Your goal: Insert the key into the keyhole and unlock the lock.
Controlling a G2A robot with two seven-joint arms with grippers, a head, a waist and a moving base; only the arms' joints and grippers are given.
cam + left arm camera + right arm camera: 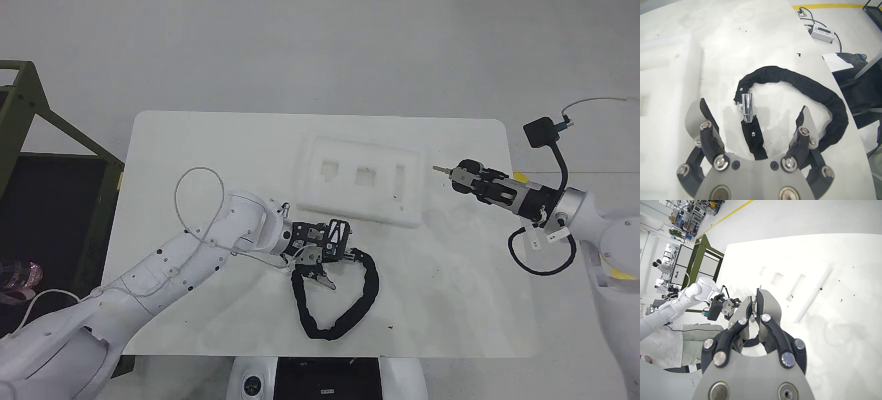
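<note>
A black fabric-covered chain lock (338,300) lies looped near the table's front edge. Its chrome lock cylinder (747,108) joins the two chain ends (753,136). My left gripper (333,255) hovers right over that cylinder, open, with one finger (707,113) on each side and no contact. My right gripper (462,176) is held above the table's right side, well away from the lock. It is shut on a small metal key (439,169) whose tip sticks out past the pads (748,306) toward the foam.
A white foam tray (360,180) with rectangular cut-outs lies at the table's middle back, between the two arms. A green metal frame (30,110) stands off the table's left side. A grey power box (822,34) with cables sits on the floor beyond the table edge.
</note>
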